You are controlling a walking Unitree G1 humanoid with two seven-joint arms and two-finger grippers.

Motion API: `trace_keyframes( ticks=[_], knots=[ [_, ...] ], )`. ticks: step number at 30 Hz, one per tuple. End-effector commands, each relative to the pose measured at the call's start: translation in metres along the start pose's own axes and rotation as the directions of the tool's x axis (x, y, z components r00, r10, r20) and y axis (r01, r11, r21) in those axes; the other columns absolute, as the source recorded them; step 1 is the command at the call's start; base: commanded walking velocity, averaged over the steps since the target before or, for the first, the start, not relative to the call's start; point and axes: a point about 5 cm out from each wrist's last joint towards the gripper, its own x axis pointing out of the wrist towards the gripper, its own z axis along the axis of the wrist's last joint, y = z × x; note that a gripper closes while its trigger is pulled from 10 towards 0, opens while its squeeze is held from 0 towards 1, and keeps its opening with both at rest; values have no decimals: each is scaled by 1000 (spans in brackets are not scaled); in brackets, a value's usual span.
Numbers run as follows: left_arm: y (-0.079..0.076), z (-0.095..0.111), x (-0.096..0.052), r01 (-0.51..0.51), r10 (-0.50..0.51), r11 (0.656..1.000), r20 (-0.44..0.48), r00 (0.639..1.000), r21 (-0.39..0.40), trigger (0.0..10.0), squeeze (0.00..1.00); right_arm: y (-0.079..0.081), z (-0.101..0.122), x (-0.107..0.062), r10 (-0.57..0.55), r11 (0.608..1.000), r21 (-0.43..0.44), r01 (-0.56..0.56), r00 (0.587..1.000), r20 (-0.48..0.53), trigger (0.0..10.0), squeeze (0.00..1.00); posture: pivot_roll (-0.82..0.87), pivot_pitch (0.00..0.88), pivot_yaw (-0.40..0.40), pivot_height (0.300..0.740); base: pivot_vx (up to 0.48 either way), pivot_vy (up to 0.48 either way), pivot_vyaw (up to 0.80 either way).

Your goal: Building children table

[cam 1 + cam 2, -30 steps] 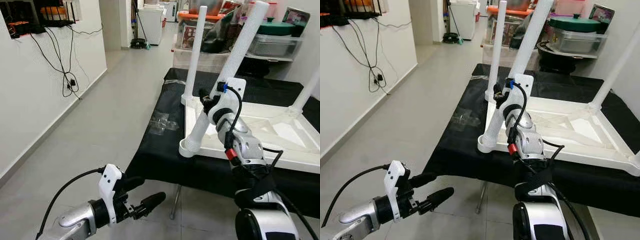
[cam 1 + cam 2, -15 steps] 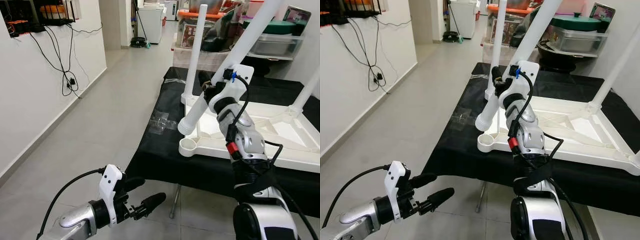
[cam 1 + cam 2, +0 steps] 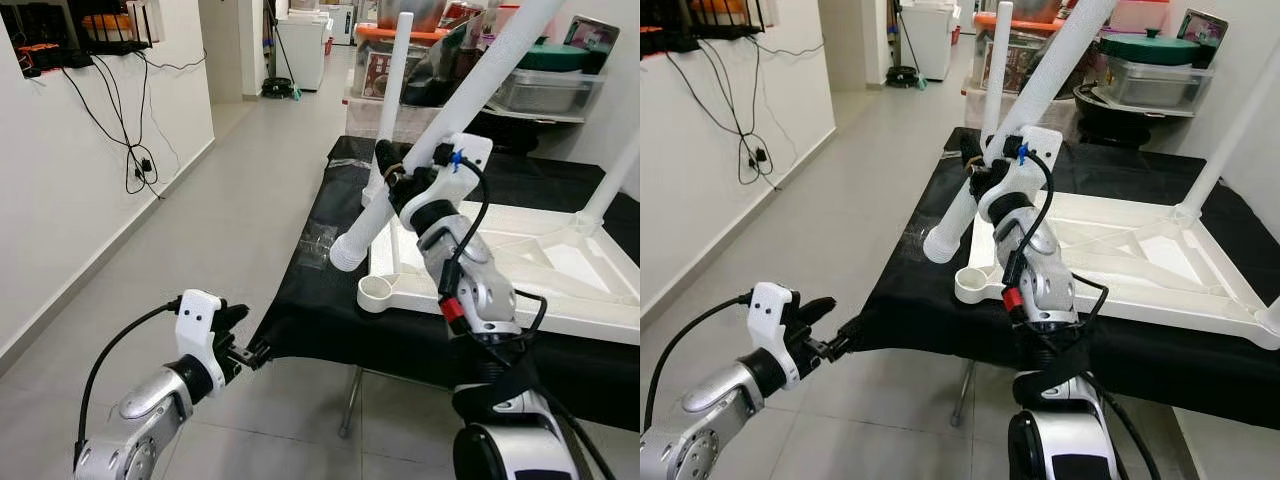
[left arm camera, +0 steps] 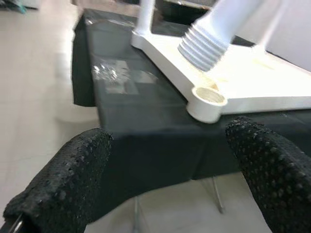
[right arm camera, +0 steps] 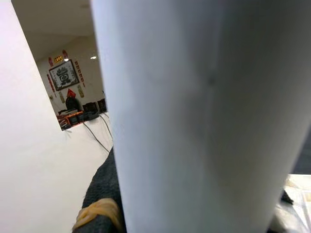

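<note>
A white children's table top lies upside down on a black-covered table. Two legs stand screwed in: one at the far left corner, another on the right. My right gripper is shut on a third white leg, held tilted. Its threaded end hangs above and to the left of the empty corner socket. In the left wrist view the socket and threaded end lie ahead of my open left gripper. That gripper is low, by the table's front left corner.
Clear tape is stuck on the black cloth beside the table top. Shelves with bins and pots stand behind. A white wall with hanging cables runs along the left, with open floor between it and the table.
The right gripper lifted the leg out of the corner socket and swung its threaded end up and to the left. The left gripper rose and turned toward the table corner.
</note>
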Motion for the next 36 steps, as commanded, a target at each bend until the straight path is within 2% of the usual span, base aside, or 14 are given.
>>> trace_keyframes(
  ticks=[1, 4, 8, 13, 20, 33, 36],
  knots=[
    [1, 1, 2, -21, 21, 1000, 7, 1000, 14, 10000, 1000, 0, 0, -3, -7, 1000, 16, 6, 1000, 5, 10000, 0, 71, 0, -49, 740, 0, 0, 0],
    [-1, 7, 5, -18, 18, 1000, 52, 998, 6, 10000, 1000, -4, 1, -4, -37, 999, -3, 37, 999, 12, 10000, 0, 71, 0, -48, 740, 0, 0, 0],
    [-1, 13, 4, -26, 26, 1000, 85, 996, -1, 10000, 1000, -17, 6, -4, -121, 991, -51, 122, 992, 21, 10000, 0, 72, 0, -44, 740, 344, 0, 0],
    [-1, 14, 3, -34, 34, 999, 87, 996, -2, 10000, 1000, -21, 6, -5, -132, 989, -63, 133, 991, 15, 10000, 0, 72, 0, -44, 740, 358, 0, 0],
    [-1, 14, 4, -30, 31, 1000, 94, 995, -5, 10000, 1000, -17, 9, -2, -116, 993, -28, 116, 993, -17, 10000, 0, 74, 0, -43, 740, 359, 0, 0],
    [-3, 13, 3, -21, 22, 1000, 90, 996, -7, 10000, 1000, -18, 8, -2, -107, 994, -15, 106, 994, -35, 10000, 0, 74, 0, -46, 740, 373, 0, -60],
    [-4, 15, 2, -20, 22, 999, 110, 994, -25, 10000, 1000, -20, 9, -3, -115, 993, -16, 115, 993, -29, 10000, 0, 71, 0, -45, 740, 0, 0, -267]
  ],
)
